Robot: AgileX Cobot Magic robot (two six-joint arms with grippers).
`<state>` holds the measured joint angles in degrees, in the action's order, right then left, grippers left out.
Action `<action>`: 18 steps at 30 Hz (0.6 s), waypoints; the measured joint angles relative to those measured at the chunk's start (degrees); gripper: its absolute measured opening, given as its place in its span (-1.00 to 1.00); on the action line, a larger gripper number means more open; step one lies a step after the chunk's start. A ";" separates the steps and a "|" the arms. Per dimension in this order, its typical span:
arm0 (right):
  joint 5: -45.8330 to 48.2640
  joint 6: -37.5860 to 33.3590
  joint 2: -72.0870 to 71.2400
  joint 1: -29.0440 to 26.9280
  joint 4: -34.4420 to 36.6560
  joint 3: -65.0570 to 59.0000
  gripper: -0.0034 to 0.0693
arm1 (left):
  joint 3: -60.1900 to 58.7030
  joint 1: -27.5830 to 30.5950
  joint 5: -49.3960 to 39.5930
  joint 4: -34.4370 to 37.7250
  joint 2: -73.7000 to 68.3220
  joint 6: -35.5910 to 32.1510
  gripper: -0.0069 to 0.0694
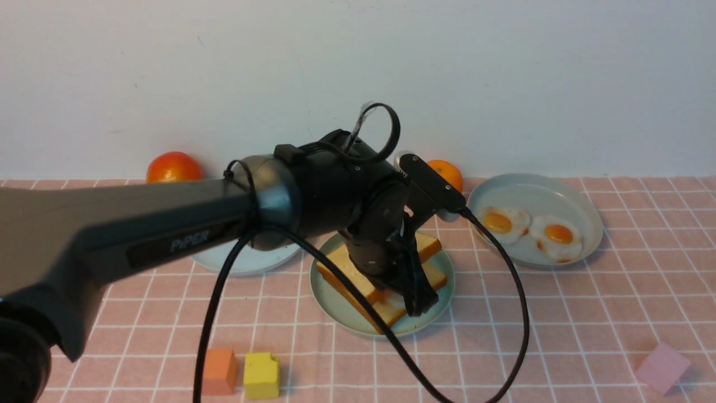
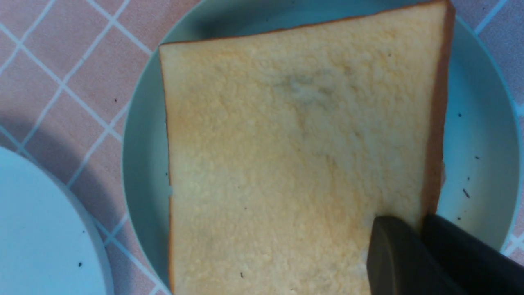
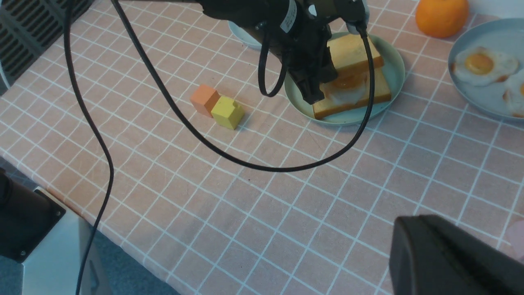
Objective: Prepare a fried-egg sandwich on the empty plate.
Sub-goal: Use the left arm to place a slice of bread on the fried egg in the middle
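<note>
Pink-checked counter (image 1: pixel 559 313): left gripper (image 2: pixel 413 230) pinches the top toast slice (image 2: pixel 286 143) by its crust, over egg (image 3: pixel 348 88) and lower slice (image 3: pixel 352 104) on the mint plate (image 2: pixel 479 123) beneath it. Next it probably needs settling flat, then release. Right gripper (image 3: pixel 446 250) closed, empty.

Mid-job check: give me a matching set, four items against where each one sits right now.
Items:
1. top toast
2. spare eggs
3. yellow block
4. pink block

Places:
A. in the grey dish
B. pinched by the left hand
C. alone, front right
D. beside the orange block

Pairs: 1-B, 2-A, 3-D, 4-C
</note>
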<state>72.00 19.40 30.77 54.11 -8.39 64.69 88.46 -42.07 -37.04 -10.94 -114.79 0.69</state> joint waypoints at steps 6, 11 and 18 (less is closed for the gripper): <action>0.00 0.00 0.00 0.00 0.06 0.00 -0.82 | 0.00 -0.06 0.19 -0.07 -1.40 -1.45 -0.53; 0.00 0.00 0.00 0.00 0.06 0.00 -0.81 | 0.00 -0.06 0.32 -0.07 -1.47 -1.50 -0.22; 0.00 0.00 0.00 0.00 0.13 0.00 -0.79 | 0.00 -0.06 -0.55 0.60 -0.69 -1.32 0.19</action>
<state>72.00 19.40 30.77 54.11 -8.26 64.69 88.46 -42.13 -37.60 -10.34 -115.48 -0.62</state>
